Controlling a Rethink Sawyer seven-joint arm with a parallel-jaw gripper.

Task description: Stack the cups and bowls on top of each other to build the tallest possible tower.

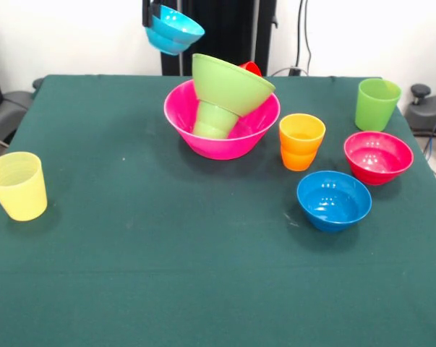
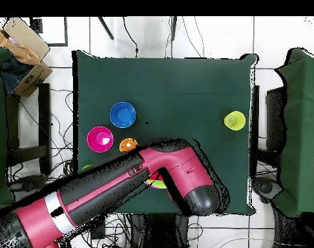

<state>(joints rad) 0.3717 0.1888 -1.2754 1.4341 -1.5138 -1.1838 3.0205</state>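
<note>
Gripper (image 1: 150,16) at top edge of front view, fingers closed on rim of light blue bowl (image 1: 174,31), held tilted in the air above and just beside the tower (image 1: 225,101). Tower: pink bowl (image 1: 203,141) on table, small green cup (image 1: 216,119) inverted inside, lime green bowl (image 1: 232,83) perched askew on it. Judgement: thin plastic, light, rigid, slick; rim pinch suits it, but tilted top will shed anything set off-centre
</note>
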